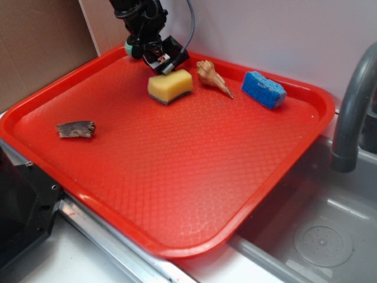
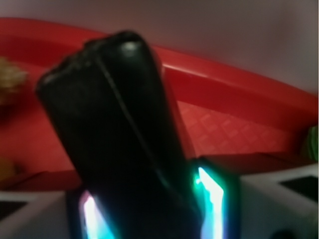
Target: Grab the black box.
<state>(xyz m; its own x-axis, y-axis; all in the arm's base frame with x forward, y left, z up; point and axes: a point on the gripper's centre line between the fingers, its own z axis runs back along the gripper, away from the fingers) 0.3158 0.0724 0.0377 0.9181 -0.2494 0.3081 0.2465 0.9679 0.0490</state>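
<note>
The red tray holds a yellow sponge near its far edge, a seashell just beside it, a blue sponge toward the far right corner, and a dark bark-like scrap near the left edge. The gripper hovers at the far edge over the yellow sponge. The black box sits pinched between its fingers, filling the wrist view.

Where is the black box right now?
Exterior view: black box sits in the hand at the red tray's far edge, just behind the yellow sponge.
</note>
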